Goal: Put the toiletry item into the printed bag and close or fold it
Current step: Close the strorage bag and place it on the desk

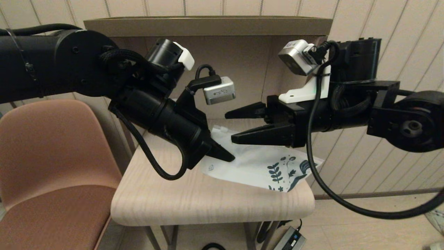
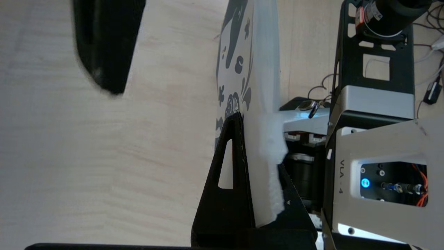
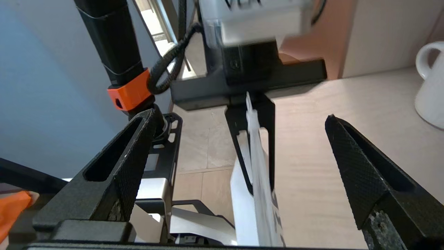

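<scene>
The printed bag (image 1: 256, 163) is a flat white pouch with dark leaf print at its right end, held up on edge above the small wooden table (image 1: 208, 198). My left gripper (image 1: 225, 156) is shut on the bag's plain left edge, and the left wrist view shows the bag (image 2: 263, 86) pinched edge-on in this gripper (image 2: 258, 139). My right gripper (image 1: 230, 126) hovers open just above the bag, holding nothing. In the right wrist view the gripper (image 3: 239, 116) spreads wide either side of the bag (image 3: 260, 208). The toiletry item is out of view.
A white mug (image 3: 430, 93) stands on the table towards the back. A brown chair (image 1: 45, 156) is at the left. A wall and shelf board (image 1: 208, 26) close off the back. Cables and a power brick (image 1: 288, 239) lie on the floor below.
</scene>
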You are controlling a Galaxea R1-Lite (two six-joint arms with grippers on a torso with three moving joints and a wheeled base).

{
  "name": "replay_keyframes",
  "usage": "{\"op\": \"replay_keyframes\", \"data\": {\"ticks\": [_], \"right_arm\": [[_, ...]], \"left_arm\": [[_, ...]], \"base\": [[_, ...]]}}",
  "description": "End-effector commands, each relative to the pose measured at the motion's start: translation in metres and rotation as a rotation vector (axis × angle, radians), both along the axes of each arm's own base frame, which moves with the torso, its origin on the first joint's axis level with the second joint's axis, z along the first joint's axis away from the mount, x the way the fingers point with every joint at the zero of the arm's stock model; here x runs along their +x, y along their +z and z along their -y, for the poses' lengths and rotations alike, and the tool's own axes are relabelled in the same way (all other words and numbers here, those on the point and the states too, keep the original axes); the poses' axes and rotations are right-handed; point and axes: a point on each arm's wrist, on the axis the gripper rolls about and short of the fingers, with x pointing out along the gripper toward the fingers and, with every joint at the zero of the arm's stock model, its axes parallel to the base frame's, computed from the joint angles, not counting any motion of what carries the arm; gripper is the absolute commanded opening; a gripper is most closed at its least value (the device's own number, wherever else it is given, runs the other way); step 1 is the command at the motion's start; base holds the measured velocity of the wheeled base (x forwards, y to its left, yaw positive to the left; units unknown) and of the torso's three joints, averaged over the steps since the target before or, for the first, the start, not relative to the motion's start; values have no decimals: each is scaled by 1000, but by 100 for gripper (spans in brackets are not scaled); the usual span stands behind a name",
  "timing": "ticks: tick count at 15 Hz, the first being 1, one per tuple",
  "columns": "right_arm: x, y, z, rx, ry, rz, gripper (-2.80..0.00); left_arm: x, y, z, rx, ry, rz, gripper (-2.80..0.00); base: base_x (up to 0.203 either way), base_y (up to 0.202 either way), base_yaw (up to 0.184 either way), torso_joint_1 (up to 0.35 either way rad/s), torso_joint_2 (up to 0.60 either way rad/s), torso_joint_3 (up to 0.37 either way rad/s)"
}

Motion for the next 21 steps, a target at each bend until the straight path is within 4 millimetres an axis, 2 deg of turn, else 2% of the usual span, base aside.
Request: {"op": "replay_keyframes", "data": {"ticks": [1, 21], "right_arm": [[2, -4, -1, -5, 7, -2, 0], [2, -6, -2, -9, 13, -16, 0]], "left_arm": [[-1, 1, -1, 0, -2, 3, -280], [3, 1, 2, -40, -35, -29, -280]], "base": [[0, 0, 0, 0, 0, 0], [0, 0, 0, 0, 0, 0]]}}
